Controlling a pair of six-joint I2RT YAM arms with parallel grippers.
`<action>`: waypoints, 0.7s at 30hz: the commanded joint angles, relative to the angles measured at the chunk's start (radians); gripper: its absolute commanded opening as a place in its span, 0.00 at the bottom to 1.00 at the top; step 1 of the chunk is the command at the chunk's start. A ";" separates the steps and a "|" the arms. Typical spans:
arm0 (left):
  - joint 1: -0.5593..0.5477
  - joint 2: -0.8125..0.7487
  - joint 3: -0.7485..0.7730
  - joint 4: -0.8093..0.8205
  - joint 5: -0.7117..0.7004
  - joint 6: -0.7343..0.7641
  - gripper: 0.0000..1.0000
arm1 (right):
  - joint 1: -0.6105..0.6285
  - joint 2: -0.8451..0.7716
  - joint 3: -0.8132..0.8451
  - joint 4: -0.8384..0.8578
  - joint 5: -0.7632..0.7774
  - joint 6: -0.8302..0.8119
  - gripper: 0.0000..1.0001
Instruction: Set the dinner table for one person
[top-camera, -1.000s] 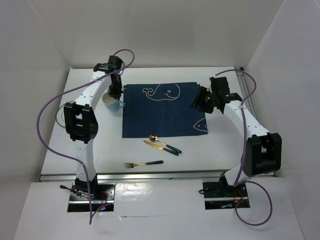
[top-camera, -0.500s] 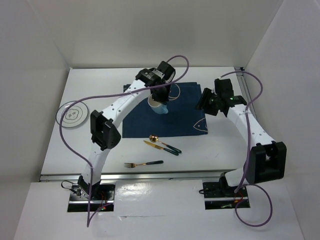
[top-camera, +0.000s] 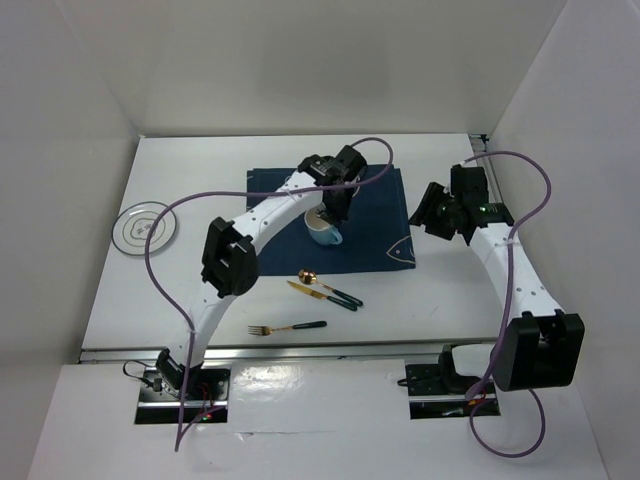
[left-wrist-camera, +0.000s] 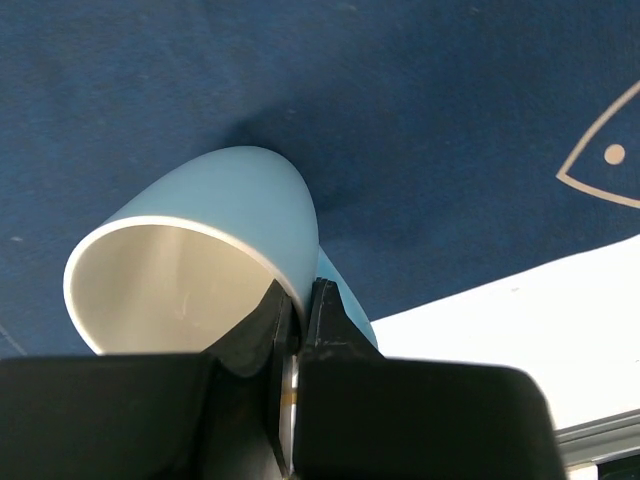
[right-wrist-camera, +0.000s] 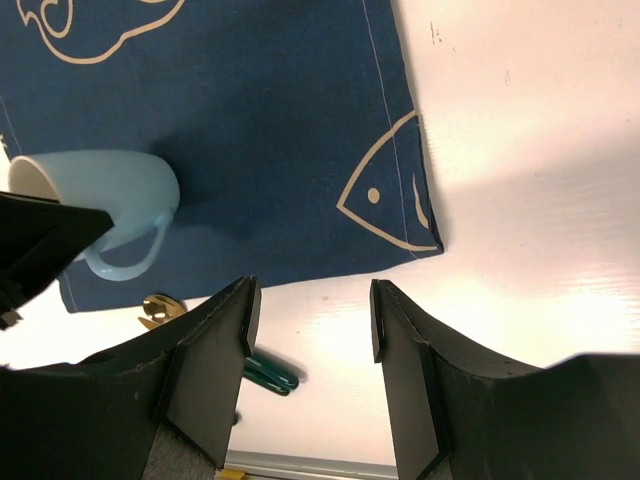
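A light blue mug (top-camera: 325, 233) hangs tilted over the middle of the navy fish-print placemat (top-camera: 375, 215). My left gripper (top-camera: 333, 207) is shut on its rim. In the left wrist view one finger is inside the mug (left-wrist-camera: 220, 215) and one outside, left gripper (left-wrist-camera: 300, 295) clamping the wall. Whether the mug touches the placemat (left-wrist-camera: 400, 90) I cannot tell. My right gripper (top-camera: 425, 210) stands open and empty by the cloth's right edge, above the white dinner table (top-camera: 150, 290). The right wrist view shows the mug (right-wrist-camera: 105, 190) and my right gripper (right-wrist-camera: 312, 295).
A round plate (top-camera: 147, 226) lies on the table at the left. In front of the placemat lie a gold spoon (top-camera: 309, 276) and knife (top-camera: 305, 290) with green handles, and nearer the front rail a fork (top-camera: 288, 327).
My left arm has swung right with the mug, from the placemat's left edge to over its middle, uncovering the plate. The right arm has drawn back a little to the right.
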 joint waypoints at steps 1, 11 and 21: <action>-0.008 0.014 0.022 0.034 -0.027 -0.009 0.00 | -0.002 -0.021 0.008 -0.012 -0.003 -0.017 0.59; -0.017 -0.061 0.064 0.002 -0.040 0.009 0.54 | -0.002 0.008 0.047 0.006 -0.078 -0.026 0.59; 0.182 -0.372 -0.039 -0.071 -0.087 -0.002 0.65 | 0.169 0.214 0.195 0.081 -0.131 -0.035 0.73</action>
